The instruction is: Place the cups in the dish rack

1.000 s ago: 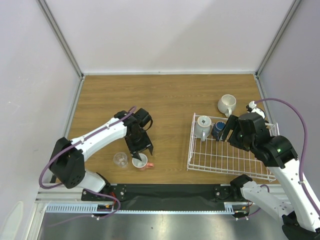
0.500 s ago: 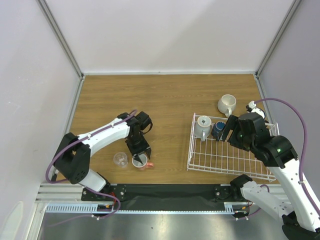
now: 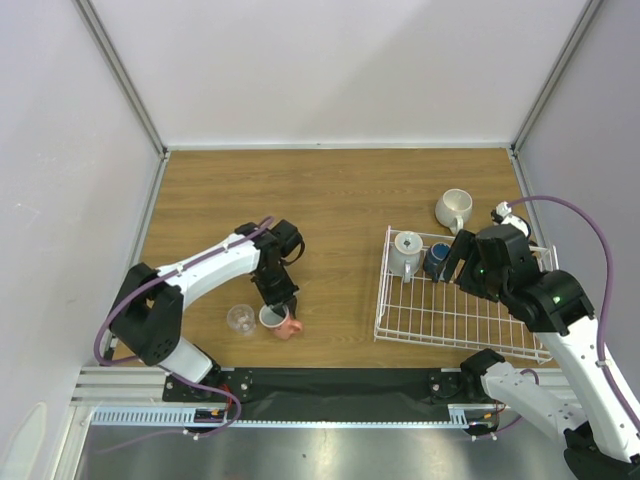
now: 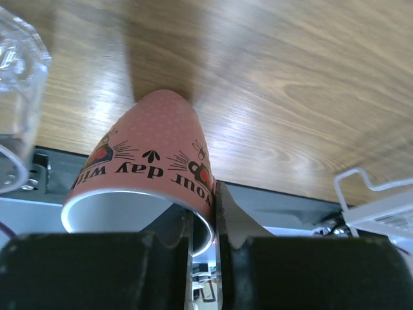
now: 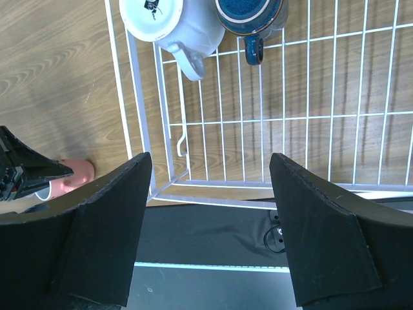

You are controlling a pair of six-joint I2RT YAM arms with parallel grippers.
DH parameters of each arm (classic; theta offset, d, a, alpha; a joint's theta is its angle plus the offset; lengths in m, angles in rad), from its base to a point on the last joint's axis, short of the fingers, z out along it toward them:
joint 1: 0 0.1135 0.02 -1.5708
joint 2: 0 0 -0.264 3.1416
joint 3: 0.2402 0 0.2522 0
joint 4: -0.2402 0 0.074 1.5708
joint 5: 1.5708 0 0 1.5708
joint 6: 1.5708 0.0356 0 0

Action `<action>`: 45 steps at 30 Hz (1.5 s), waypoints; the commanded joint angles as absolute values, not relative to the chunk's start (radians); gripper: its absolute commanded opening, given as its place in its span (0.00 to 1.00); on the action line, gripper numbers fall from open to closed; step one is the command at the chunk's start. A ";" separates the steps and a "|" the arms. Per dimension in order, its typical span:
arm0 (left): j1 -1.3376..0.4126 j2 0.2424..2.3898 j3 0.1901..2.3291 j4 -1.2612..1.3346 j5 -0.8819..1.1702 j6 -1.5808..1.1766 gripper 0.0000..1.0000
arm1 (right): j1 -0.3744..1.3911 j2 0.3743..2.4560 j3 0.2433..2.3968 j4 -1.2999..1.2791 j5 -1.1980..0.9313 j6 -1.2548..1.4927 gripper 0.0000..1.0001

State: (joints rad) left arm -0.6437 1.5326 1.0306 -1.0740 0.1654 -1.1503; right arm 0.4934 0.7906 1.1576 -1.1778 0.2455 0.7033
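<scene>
We should lift the pink cup [image 4: 151, 155] straight up with a firm pinch before swinging to the rack [image 3: 455, 318]. Our left gripper [image 4: 205, 219] clamps its rim, one finger inside, at the bench's [image 3: 350, 200] front edge. The right gripper [image 5: 210, 219] hangs open over the rack.

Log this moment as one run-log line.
left gripper: shut on pink cup rim | right gripper: open, over dish rack | racked: pale mug, blue cup | table: cream mug, clear glass
</scene>
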 commanded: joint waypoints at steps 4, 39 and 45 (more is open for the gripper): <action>-0.646 1.499 1.199 -1.037 0.219 -1.068 0.00 | 0.489 0.807 1.184 -1.151 0.212 0.675 0.79; -0.730 1.134 1.172 0.120 0.568 -0.885 0.00 | 0.422 0.959 0.973 -0.136 -0.882 1.175 0.82; -0.744 1.126 1.169 0.146 0.526 -0.882 0.00 | 0.422 0.957 0.971 -0.123 -0.847 1.219 0.66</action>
State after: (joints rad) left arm -0.7315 1.1633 1.1168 0.0307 0.5480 -0.9138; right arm 0.4255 0.9741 0.9668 -0.1989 -0.8429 1.1534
